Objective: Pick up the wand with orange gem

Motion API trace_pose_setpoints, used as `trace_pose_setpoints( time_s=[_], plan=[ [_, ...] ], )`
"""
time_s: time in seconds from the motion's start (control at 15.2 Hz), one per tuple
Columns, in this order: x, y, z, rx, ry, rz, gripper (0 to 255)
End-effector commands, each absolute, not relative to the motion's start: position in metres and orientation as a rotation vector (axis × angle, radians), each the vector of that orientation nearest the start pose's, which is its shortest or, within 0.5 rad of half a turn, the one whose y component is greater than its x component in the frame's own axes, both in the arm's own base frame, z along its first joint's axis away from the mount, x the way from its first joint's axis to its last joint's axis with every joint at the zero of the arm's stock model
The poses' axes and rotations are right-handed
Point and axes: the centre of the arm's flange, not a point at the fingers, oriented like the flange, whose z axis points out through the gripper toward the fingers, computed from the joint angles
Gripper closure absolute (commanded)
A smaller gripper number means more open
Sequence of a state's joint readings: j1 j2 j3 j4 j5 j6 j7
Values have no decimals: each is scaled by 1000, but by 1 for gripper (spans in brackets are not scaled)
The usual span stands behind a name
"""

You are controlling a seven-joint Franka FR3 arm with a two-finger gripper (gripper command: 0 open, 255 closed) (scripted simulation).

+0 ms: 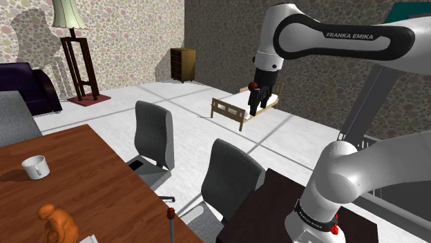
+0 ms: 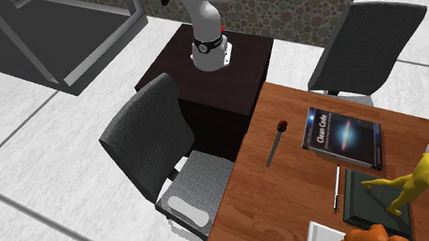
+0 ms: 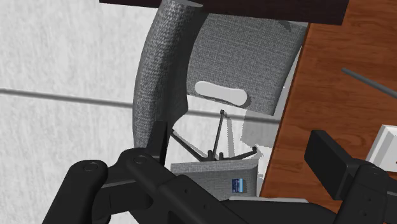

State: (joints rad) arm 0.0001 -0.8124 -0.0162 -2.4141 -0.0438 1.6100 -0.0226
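The wand [image 2: 274,144] is a thin grey rod with a small reddish-orange gem at one end. It lies flat on the brown wooden table [image 2: 290,196], close to the edge by the chairs. In the shoulder view the wand [image 1: 170,218] shows at the table's near corner, gem end up. Its grey shaft [image 3: 371,83] also crosses the tabletop in the wrist view. My gripper [image 1: 257,101] hangs high in the air, close to the table and above the floor beside a grey chair [image 1: 231,176]. In the wrist view the gripper [image 3: 242,145] is open with nothing between its fingers.
Two grey office chairs [image 2: 168,147] [image 2: 368,41] stand along the table edge by the dark stand [image 2: 221,68]. On the table lie a dark book [image 2: 341,135], a pen [image 2: 337,186], a yellow figure [image 2: 418,182], an orange figure [image 1: 59,224] and a white mug [image 1: 34,166].
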Motion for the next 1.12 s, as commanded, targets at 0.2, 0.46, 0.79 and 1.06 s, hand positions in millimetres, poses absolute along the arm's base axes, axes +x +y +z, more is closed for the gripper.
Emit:
trace_pose_setpoints(
  time_s=[0.2, 0.46, 0.79, 1.06],
  plan=[
    [302, 22, 553, -3173, 1, -33, 0],
    [303, 67, 525, -3171, 31, -62, 0],
    [306, 122, 489, -3168, 67, -97, 0],
    [310, 166, 461, -3165, 97, -125, 0]
  ],
)
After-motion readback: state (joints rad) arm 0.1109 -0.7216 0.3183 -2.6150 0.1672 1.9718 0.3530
